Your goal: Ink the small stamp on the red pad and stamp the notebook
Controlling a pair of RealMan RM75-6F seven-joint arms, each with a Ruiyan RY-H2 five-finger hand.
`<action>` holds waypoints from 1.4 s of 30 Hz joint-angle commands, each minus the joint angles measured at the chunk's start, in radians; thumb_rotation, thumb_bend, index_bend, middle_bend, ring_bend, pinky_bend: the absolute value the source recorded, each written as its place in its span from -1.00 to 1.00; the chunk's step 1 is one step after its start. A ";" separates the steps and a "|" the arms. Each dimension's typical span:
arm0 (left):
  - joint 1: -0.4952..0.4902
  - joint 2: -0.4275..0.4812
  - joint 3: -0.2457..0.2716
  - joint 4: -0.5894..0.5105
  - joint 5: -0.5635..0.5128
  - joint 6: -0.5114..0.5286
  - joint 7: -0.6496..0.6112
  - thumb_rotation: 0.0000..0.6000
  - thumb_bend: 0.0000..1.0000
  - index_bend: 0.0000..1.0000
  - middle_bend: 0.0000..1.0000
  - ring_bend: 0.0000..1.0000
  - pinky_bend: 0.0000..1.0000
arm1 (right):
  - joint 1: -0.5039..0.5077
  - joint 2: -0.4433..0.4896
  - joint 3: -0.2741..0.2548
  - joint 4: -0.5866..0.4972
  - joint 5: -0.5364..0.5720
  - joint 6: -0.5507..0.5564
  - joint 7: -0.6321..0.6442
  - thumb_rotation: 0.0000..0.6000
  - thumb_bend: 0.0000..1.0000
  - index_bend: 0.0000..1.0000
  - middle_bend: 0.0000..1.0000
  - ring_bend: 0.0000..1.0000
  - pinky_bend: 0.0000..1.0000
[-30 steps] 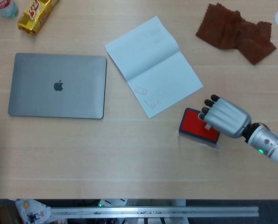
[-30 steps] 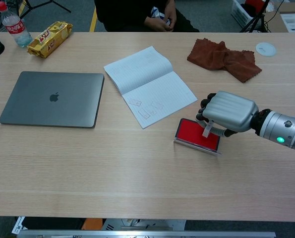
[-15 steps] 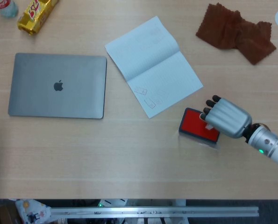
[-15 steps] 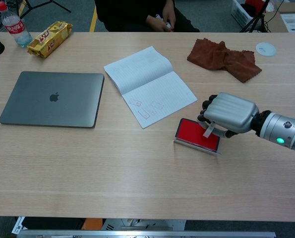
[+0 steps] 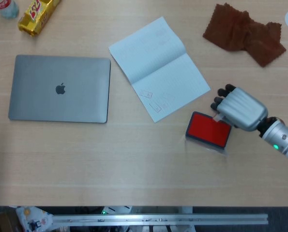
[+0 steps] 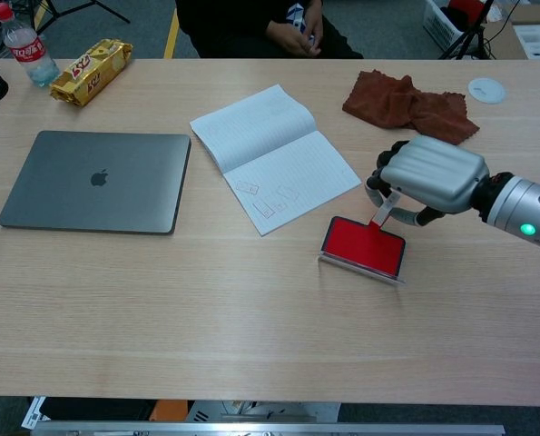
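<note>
The right hand (image 6: 430, 177) pinches the small stamp (image 6: 383, 210), its lower end just above the far edge of the red pad (image 6: 363, 246); the left hand is out of both views. The open notebook (image 6: 274, 156) lies close by the pad, to its back left, on the counter (image 6: 251, 309), with three faint marks near its lower edge. Risks, as I judge them: the slim stamp could twist or slip in so light a pinch on the way over, and it may land tilted, printing only partly or smearing over the marks already there. Count: one stamp, one pad, one notebook, one laptop (image 6: 95, 181), one brown cloth (image 6: 411, 108), one bottle (image 6: 24, 45), one snack packet (image 6: 91, 70)
</note>
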 commanded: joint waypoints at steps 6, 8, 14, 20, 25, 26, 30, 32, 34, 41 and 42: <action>-0.001 0.009 0.003 -0.018 0.007 0.001 0.003 1.00 -0.46 -0.48 -0.51 -0.47 -0.49 | 0.060 0.038 0.119 -0.067 0.139 -0.062 -0.037 1.00 -0.14 0.51 0.12 -0.34 -0.31; -0.001 0.012 0.004 -0.023 0.009 0.002 0.004 1.00 -0.46 -0.48 -0.52 -0.47 -0.49 | 0.077 0.029 0.141 -0.067 0.179 -0.088 -0.067 1.00 -0.14 0.51 0.12 -0.33 -0.31; 0.002 0.018 0.009 -0.031 0.015 0.003 0.004 1.00 -0.46 -0.48 -0.52 -0.47 -0.49 | 0.119 -0.021 0.173 -0.048 0.285 -0.153 -0.146 1.00 -0.14 0.51 0.14 -0.31 -0.30; 0.003 0.022 0.010 -0.028 0.013 0.001 -0.004 1.00 -0.46 -0.48 -0.52 -0.47 -0.49 | 0.159 -0.095 0.180 0.000 0.361 -0.194 -0.216 1.00 -0.14 0.52 0.16 -0.30 -0.28; 0.001 0.024 0.011 -0.025 0.007 -0.007 -0.007 1.00 -0.46 -0.48 -0.52 -0.47 -0.49 | 0.189 -0.158 0.183 0.052 0.417 -0.219 -0.254 1.00 -0.14 0.54 0.19 -0.27 -0.26; 0.001 0.025 0.011 -0.025 0.006 -0.009 -0.008 1.00 -0.46 -0.48 -0.52 -0.47 -0.49 | 0.194 -0.168 0.183 0.062 0.427 -0.223 -0.260 1.00 -0.14 0.54 0.19 -0.26 -0.26; -0.001 0.028 0.009 -0.023 -0.002 -0.015 -0.010 1.00 -0.46 -0.48 -0.52 -0.47 -0.49 | 0.212 -0.209 0.175 0.104 0.464 -0.237 -0.289 1.00 -0.14 0.56 0.23 -0.23 -0.26; -0.001 0.028 0.008 -0.022 -0.006 -0.017 -0.010 1.00 -0.46 -0.48 -0.52 -0.47 -0.49 | 0.219 -0.222 0.172 0.119 0.479 -0.241 -0.300 1.00 -0.14 0.58 0.25 -0.21 -0.26; -0.002 0.027 0.009 -0.020 -0.008 -0.020 -0.010 1.00 -0.46 -0.48 -0.52 -0.47 -0.49 | 0.225 -0.231 0.169 0.131 0.493 -0.247 -0.308 1.00 -0.14 0.59 0.26 -0.21 -0.26; -0.006 0.021 0.010 -0.015 -0.013 -0.033 -0.006 1.00 -0.46 -0.48 -0.52 -0.47 -0.49 | 0.246 -0.256 0.154 0.168 0.536 -0.261 -0.340 1.00 -0.14 0.62 0.29 -0.19 -0.24; -0.007 0.021 0.010 -0.015 -0.014 -0.034 -0.007 1.00 -0.46 -0.48 -0.52 -0.47 -0.49 | 0.247 -0.259 0.153 0.171 0.540 -0.261 -0.343 1.00 -0.14 0.62 0.29 -0.19 -0.24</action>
